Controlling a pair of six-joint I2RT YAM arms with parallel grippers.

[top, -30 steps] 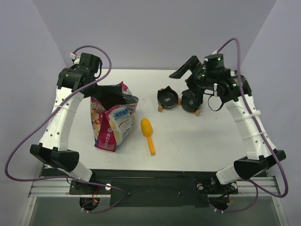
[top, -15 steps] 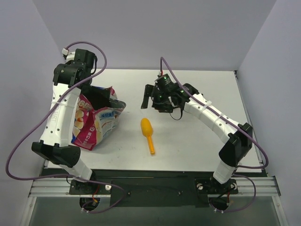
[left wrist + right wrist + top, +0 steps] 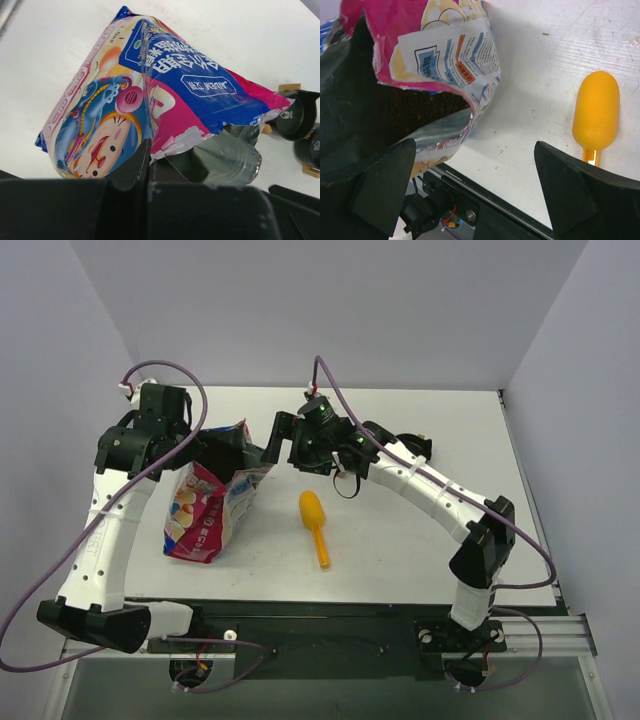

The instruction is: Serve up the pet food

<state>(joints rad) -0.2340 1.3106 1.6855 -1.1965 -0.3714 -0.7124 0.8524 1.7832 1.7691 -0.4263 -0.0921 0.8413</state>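
showing as small brown kibble pellets (image 3: 427, 107) down inside the torn-open mouth of a glossy magenta-edged pet food bag (image 3: 205, 515), with white-and-blue print on one face and a colourful cartoon face on the other. leaning the pet food bag tilted on the left part of the white surface (image 3: 420, 540), bottom toward the near edge, open mouth raised toward the far side. baring a crinkled silver lining (image 3: 225, 155) at that mouth.

pinching the bag's top rim with the left jaws, closing them tight on the torn foil edge, a black left finger (image 3: 131, 170) pressing against the printed front. bending the white-and-black left arm (image 3: 110, 510) up along the left side of the bag.

hanging the right arm (image 3: 430, 485) across the middle of the surface from the right. spreading the right jaws as wide as they go, gripping nothing, just beside the bag's mouth, with one black right finger (image 3: 375, 185) at the bag's lip and the other over bare surface.

lying flat just right of the bag and apart from it, a yellow-orange plastic scoop (image 3: 315, 525), rounded end toward the far side, handle toward the near edge.

standing farther right, two small black bowls (image 3: 295, 120) on tan feet, close together, mostly hiding behind the right arm in the top view.
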